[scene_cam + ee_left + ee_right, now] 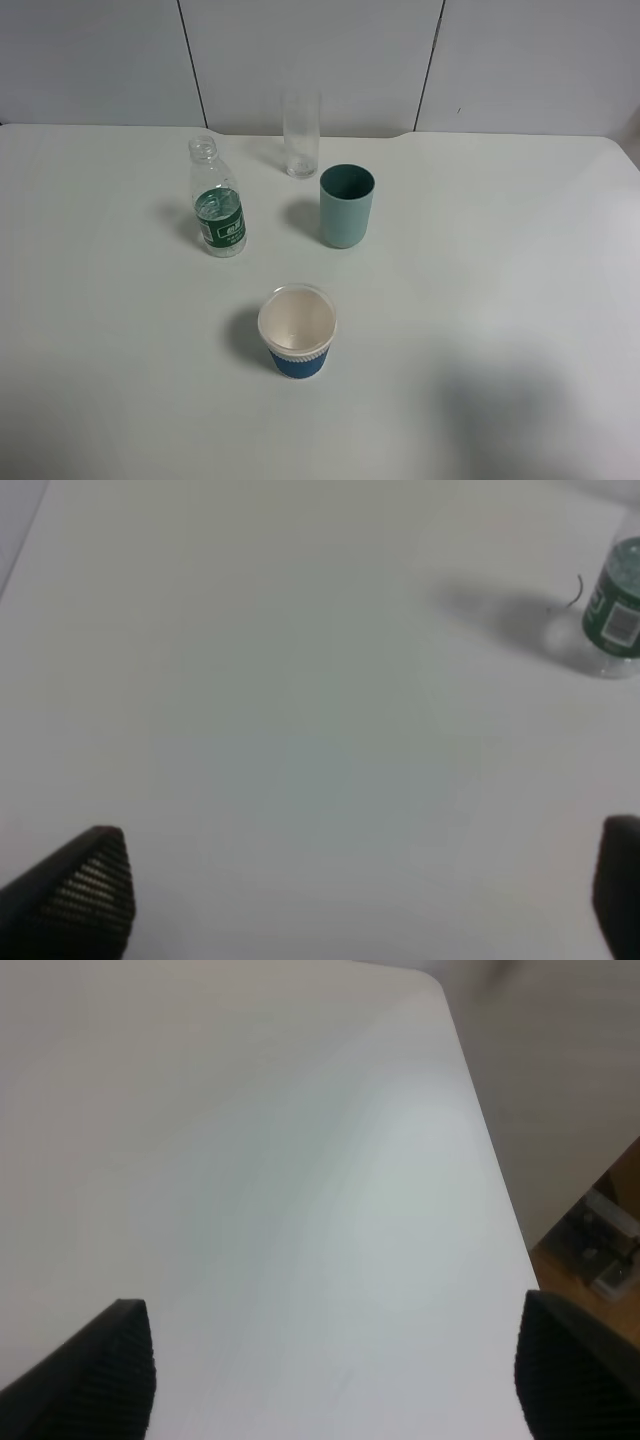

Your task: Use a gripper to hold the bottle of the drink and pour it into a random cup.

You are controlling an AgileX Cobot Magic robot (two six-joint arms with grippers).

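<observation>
While my left gripper [365, 895] and right gripper [335, 1380] are hovering over the white table [500, 300], jaws spread wide and empty, the small clear green-labelled plastic bottle [217, 203] is standing upright, uncapped, just beside the matte teal tumbler [346, 205].

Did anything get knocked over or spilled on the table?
No, nothing stands out. The bottle, the teal cup, the clear glass and the paper cup all stand upright on the table, which shows no puddles. The bottle has no cap on.
</observation>
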